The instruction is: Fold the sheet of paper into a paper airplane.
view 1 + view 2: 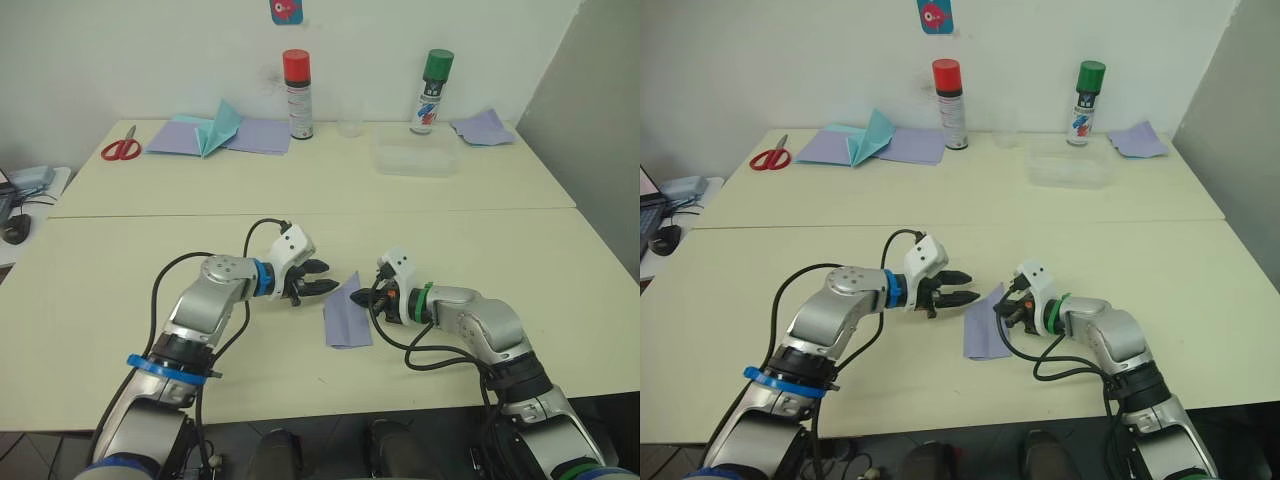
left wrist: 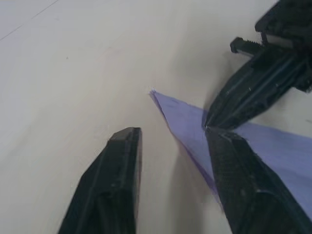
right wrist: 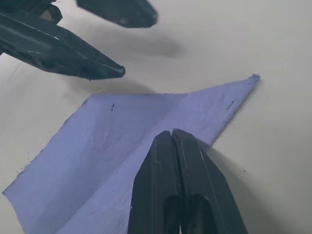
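Observation:
The lavender sheet of paper (image 1: pixel 345 318) lies near the table's front edge, partly folded, with one pointed corner (image 3: pixel 252 78) raised off the surface. My right gripper (image 3: pixel 172 132) is shut, its tips pressing down on the paper at the sheet's right side. My left gripper (image 1: pixel 330 277) is open just left of that raised corner. One of its fingers (image 2: pixel 243 185) reaches over the paper; the other (image 2: pixel 117 165) is above bare table.
Along the far edge stand a red-capped spray can (image 1: pixel 297 93), a green-capped can (image 1: pixel 434 90) and a clear plastic container (image 1: pixel 415 158). Red scissors (image 1: pixel 121 148), a teal paper piece (image 1: pixel 220 128) on lavender sheets, and a lavender scrap (image 1: pixel 483 127) lie there too.

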Robot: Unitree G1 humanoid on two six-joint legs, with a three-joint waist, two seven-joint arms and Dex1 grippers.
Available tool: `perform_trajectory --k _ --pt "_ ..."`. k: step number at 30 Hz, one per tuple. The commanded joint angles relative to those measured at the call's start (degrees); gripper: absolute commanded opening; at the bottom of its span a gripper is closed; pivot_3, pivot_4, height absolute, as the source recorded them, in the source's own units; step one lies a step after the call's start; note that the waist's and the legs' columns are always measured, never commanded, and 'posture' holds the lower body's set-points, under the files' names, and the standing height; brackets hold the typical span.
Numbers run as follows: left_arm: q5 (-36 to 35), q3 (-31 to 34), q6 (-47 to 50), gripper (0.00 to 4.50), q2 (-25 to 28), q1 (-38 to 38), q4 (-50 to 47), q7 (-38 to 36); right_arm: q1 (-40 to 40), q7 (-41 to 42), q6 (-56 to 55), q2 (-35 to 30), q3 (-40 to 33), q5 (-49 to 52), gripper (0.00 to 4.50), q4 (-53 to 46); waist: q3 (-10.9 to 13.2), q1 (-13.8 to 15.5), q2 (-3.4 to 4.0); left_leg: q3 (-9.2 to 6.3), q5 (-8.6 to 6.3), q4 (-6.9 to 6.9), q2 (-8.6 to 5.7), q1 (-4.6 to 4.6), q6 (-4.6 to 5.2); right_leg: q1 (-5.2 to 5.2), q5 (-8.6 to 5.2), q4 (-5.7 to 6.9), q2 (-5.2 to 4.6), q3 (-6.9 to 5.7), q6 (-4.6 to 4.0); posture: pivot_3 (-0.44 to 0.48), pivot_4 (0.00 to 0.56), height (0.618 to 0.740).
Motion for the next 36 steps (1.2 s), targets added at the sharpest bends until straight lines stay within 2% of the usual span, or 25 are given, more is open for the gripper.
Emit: perform_trajectory --k 1,7,14,22,23,24,29,33,36 --pt "-0.1 -0.5 1.2 2.26 -1.6 -2.6 3.0 0.8 0.4 -0.5 0.5 -0.1 1.0 -1.2 0.00 0.6 0.0 0.0 0.00 0.00 0.00 0.00 0.00 0.00 0.00 0.00 0.00 -0.01 0.00 0.00 0.00 0.000 0.150 0.740" --pt "0.5 -2.9 3.9 2.26 -4.0 -6.4 9.7 -0.1 0.9 -0.1 0.4 -0.2 1.7 -1.5 0.00 -0.4 0.0 0.0 -0.01 0.00 0.00 -0.02 -0.01 -0.02 0.00 -0.01 0.00 -0.01 0.02 -0.03 0.00 0.000 0.150 0.740" --pt "0.9 -4.9 4.1 2.26 -4.4 -8.3 12.4 -2.8 2.1 0.7 1.0 -0.9 2.6 -1.8 0.00 -2.8 0.0 0.1 -0.01 0.00 -0.01 -0.03 -0.04 -0.06 0.00 0.00 -0.01 -0.03 0.01 -0.03 -0.02 0.000 0.150 0.740" --pt "4.3 -6.2 -6.8 2.26 -3.3 -9.1 14.0 -4.9 2.6 0.5 0.3 -1.1 2.6 -2.5 0.00 -2.6 0.0 0.2 -0.01 0.00 -0.01 -0.03 -0.06 -0.08 0.00 0.01 -0.02 -0.04 -0.01 -0.04 -0.03 0.000 0.150 0.740" --pt "4.2 -5.9 -7.1 1.88 -2.8 -9.0 13.2 -5.3 2.6 0.5 0.3 -1.1 2.6 -2.5 0.00 -2.6 0.0 0.2 -0.01 0.00 -0.01 -0.03 -0.05 -0.08 0.00 0.00 -0.02 -0.04 -0.01 -0.04 -0.03 0.000 0.150 0.740" --pt "3.8 -5.6 -7.1 1.74 -2.3 -8.8 12.3 -6.0 2.6 0.4 0.3 -1.1 2.5 -2.6 0.00 -2.6 0.0 0.2 -0.01 0.00 -0.01 -0.03 -0.05 -0.08 0.00 0.00 -0.02 -0.04 -0.01 -0.04 -0.03 0.000 0.150 0.740" --pt "2.0 -4.1 -4.9 0.12 0.8 -6.9 3.6 -7.7 2.4 0.3 0.4 -1.2 2.2 -2.5 0.00 -2.6 0.0 0.2 -0.01 0.00 -0.02 -0.07 -0.04 -0.10 0.00 -0.03 -0.03 -0.04 0.00 -0.03 -0.05 0.000 0.150 0.740" --pt "0.7 -4.7 -2.4 0.02 3.3 -2.4 -5.5 -8.4 2.4 0.2 0.3 -1.3 2.0 -2.6 0.00 -2.4 0.0 0.1 0.00 -0.01 -0.02 -0.06 -0.03 -0.09 0.01 -0.03 -0.03 -0.03 -0.01 0.02 -0.06 0.000 0.150 0.740" --pt "1.9 -6.0 -1.8 0.02 3.7 0.3 -8.3 -7.2 2.3 0.2 0.2 -1.4 1.9 -2.6 0.00 -2.2 0.0 0.2 0.00 -0.03 -0.02 -0.05 -0.03 -0.08 0.01 -0.02 -0.03 -0.02 -0.01 0.00 -0.06 0.000 0.150 0.740"
